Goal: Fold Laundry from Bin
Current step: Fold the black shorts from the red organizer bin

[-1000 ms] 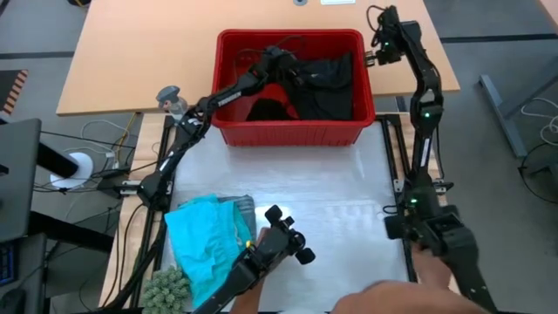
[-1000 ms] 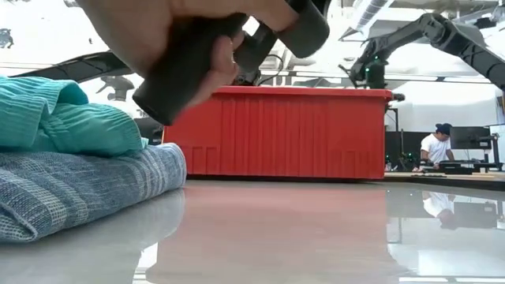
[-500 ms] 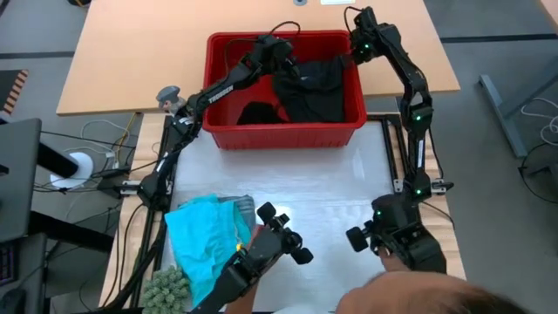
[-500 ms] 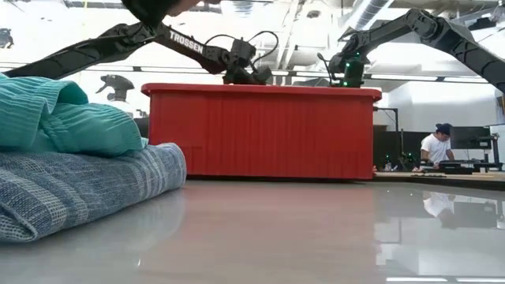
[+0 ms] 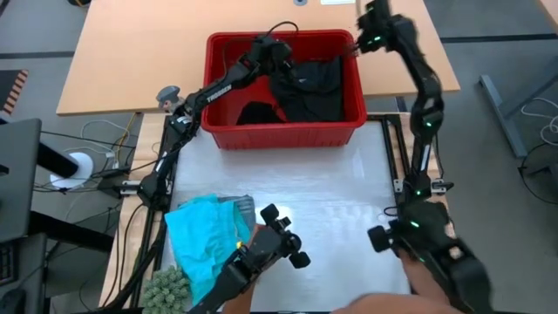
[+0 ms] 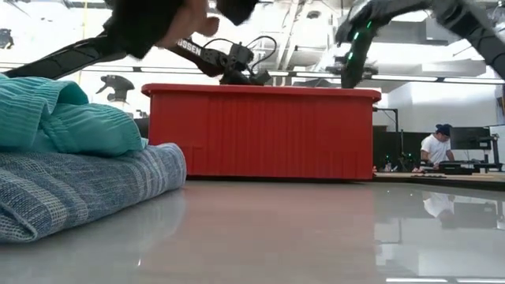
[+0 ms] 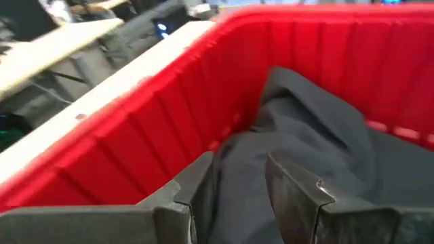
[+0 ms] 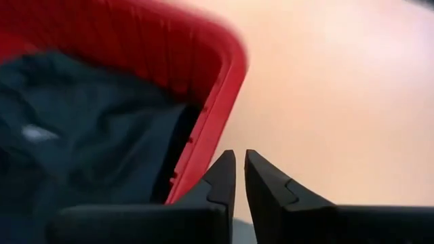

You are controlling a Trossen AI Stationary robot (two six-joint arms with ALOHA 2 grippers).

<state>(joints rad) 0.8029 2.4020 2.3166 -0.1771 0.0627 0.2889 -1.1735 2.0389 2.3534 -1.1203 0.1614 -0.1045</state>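
The left gripper (image 5: 277, 54) is reaching into the red bin (image 5: 283, 135) at the upper middle of the high view, fingers apart over a black garment (image 5: 314, 83), probably lining up a grab. The right gripper (image 5: 377, 22), fingers nearly closed and empty, is hovering at the bin's upper-right corner. Folded turquoise cloth (image 5: 202, 240) is lying lower left.

White work surface with a bin and folded laundry

A glossy white table (image 5: 331, 187) is seen, with the red bin (image 5: 283, 133) set at its far edge. Near the front left corner, a turquoise garment (image 5: 202, 240) is stacked on a blue-grey striped garment (image 6: 79, 189); a knobbly green object (image 5: 166, 286) is placed just beside them.
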